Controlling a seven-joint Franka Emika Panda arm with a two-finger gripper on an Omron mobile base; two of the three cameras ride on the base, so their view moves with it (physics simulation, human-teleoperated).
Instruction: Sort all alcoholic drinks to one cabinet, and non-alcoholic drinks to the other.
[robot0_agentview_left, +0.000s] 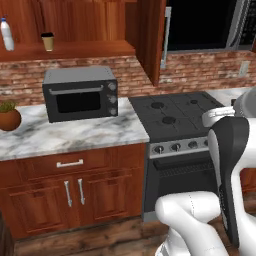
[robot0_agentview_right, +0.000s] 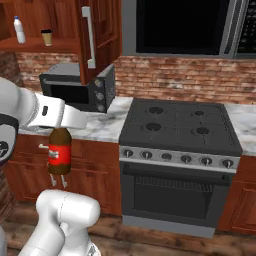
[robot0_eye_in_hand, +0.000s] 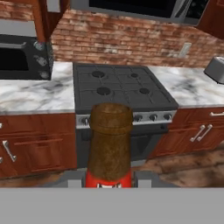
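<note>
One dark brown bottle with a red label (robot0_agentview_right: 59, 152) is hanging in the end effector (robot0_eye_in_hand: 109, 177), which is closing on its upper part while the arm is holding it low in front of the lower cabinet doors (robot0_agentview_right: 85, 175), left of the stove (robot0_agentview_right: 177, 125); in the hand view the bottle's neck and cap are rising up the middle of the frame, and the fingertips themselves are mostly hidden behind the label. Two non-alcoholic drinks are standing on the open upper cabinet shelf (robot0_agentview_left: 65, 50): one white plastic bottle with a blue cap (robot0_agentview_left: 6, 34) near the left end and one tan paper cup with a black lid (robot0_agentview_left: 47, 41) a little to its right, apart from each other. The cabinet door (robot0_agentview_right: 95, 35) is swinging open toward the robot, its edge and long handle jutting out over the counter (robot0_agentview_left: 75, 132) just right of the shelf. One dark toaster oven (robot0_agentview_left: 80, 93) is sitting on the counter directly under the shelf, leaving bare marble in front of it and to its right up to the stove's edge. One potted plant (robot0_agentview_left: 8, 117) is sitting at the counter's left end. The stove is showing four burners and a row of knobs along its front. To the right of the stove another stretch of counter (robot0_eye_in_hand: 188, 87) is lying open, with one toaster (robot0_eye_in_hand: 215, 69) at its far right edge.
</note>
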